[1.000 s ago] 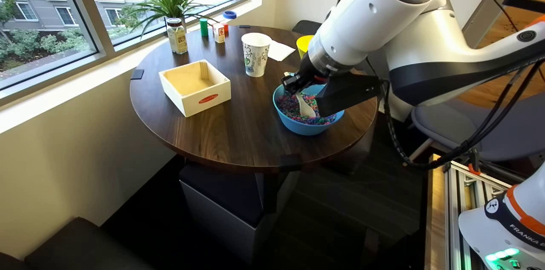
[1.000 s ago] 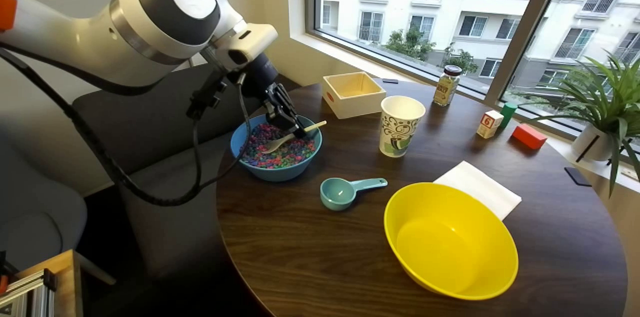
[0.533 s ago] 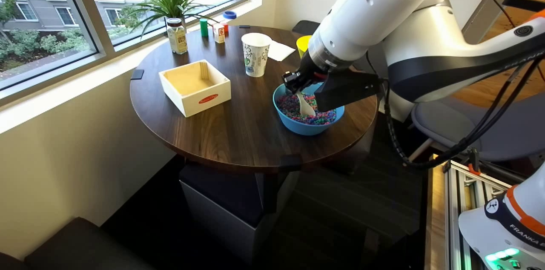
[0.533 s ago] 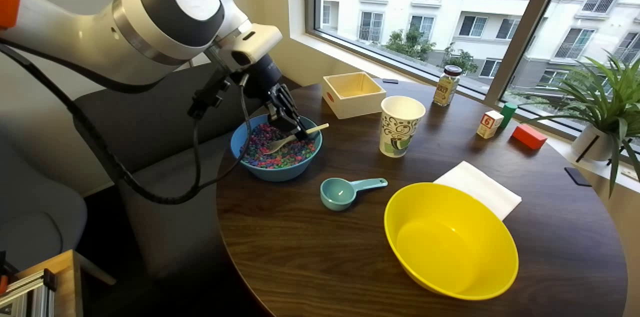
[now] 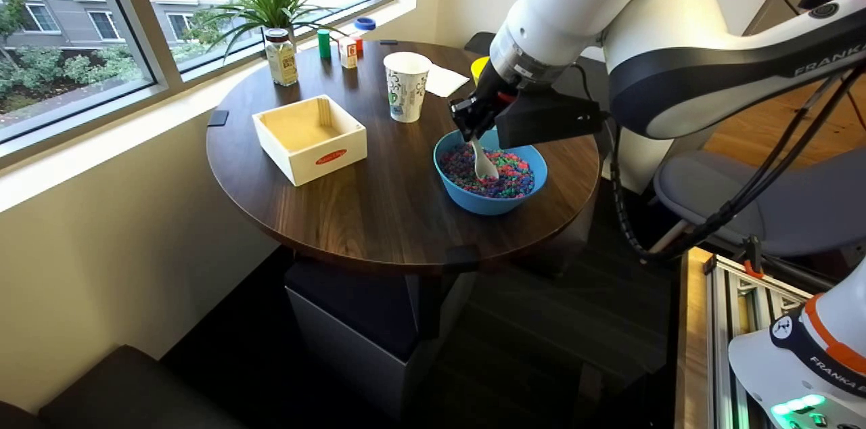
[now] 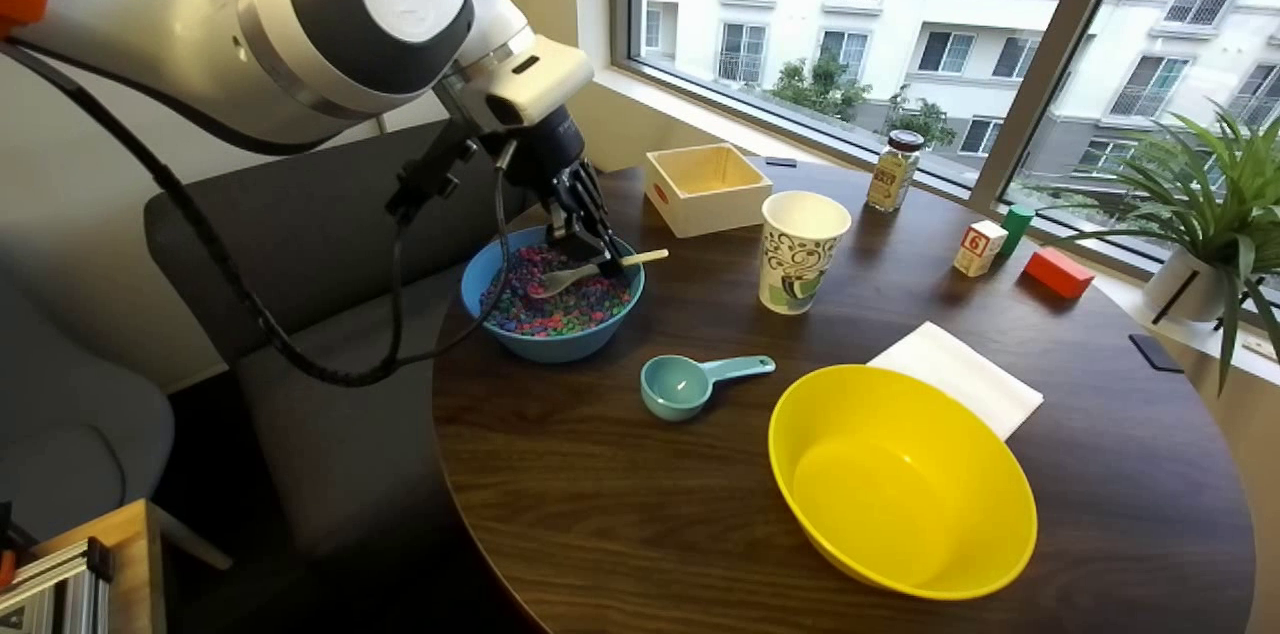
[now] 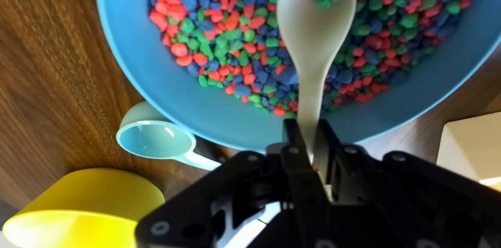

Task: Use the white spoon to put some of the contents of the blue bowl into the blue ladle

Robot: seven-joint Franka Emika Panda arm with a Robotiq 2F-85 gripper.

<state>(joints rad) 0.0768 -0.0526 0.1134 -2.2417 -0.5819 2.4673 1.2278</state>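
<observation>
The blue bowl (image 5: 488,206) stands on the table, also in an exterior view (image 6: 552,348) and the wrist view (image 7: 129,72). It holds tiny red, green and blue contents (image 7: 235,44). My gripper (image 7: 307,128) is shut on the handle of the white spoon (image 7: 311,40). In both exterior views the gripper (image 5: 467,128) (image 6: 608,259) is above the bowl's rim. The spoon's head (image 5: 485,167) is low over or in the contents; I cannot tell whether it touches. Several pieces lie on its tip. The light blue ladle (image 6: 676,387), empty, lies beside the bowl, also in the wrist view (image 7: 156,140).
A large yellow bowl (image 6: 900,484) and a white napkin (image 6: 965,379) lie beyond the ladle. A paper cup (image 6: 802,254) and a wooden box (image 5: 311,138) stand nearby. A seasoning jar (image 5: 281,58) and small blocks (image 6: 980,248) are by the window.
My gripper has risen a little and shifted slightly with the spoon. The spoon lies flatter in an exterior view, its handle end farther out past the bowl's rim. The bowl and ladle have not moved.
</observation>
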